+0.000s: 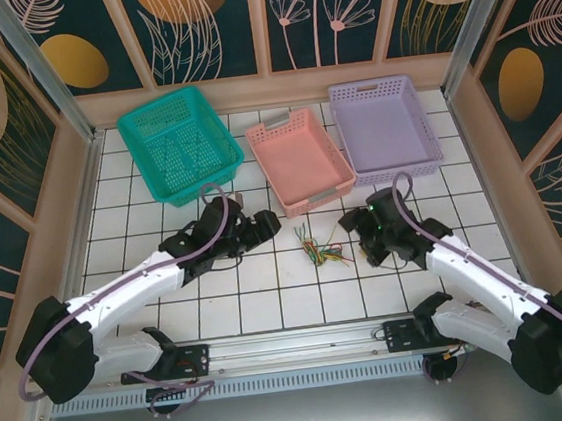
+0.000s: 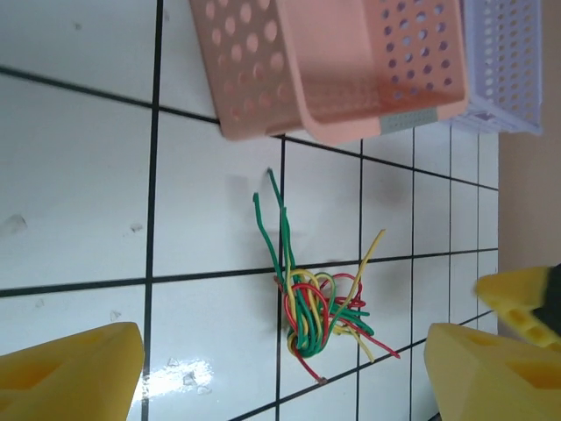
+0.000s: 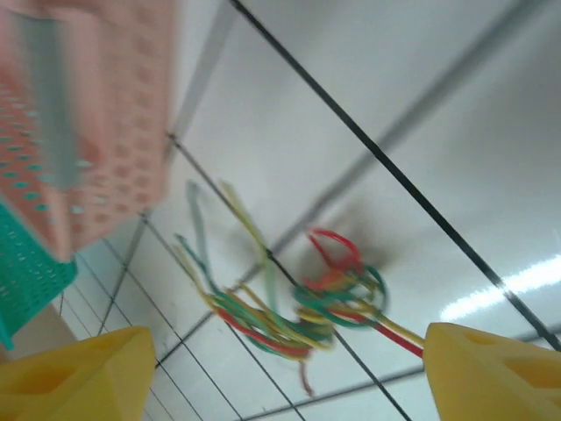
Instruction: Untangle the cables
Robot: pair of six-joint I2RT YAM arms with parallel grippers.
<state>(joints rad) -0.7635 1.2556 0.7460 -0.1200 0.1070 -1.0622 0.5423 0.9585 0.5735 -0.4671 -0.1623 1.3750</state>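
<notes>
Both open and empty, my left gripper point(image 1: 265, 223) and right gripper point(image 1: 354, 226) might grab all the cables point(image 1: 321, 250) mid-frame and tighten the knot.

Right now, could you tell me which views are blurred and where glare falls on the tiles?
Right wrist: blurred throughout, the cables soft and the pink basket smeared, with a glare streak on the tiles at lower right. Left wrist: sharp, with a small glare patch near the bottom. Top external: evenly lit, sharp, no strong glare.
</notes>
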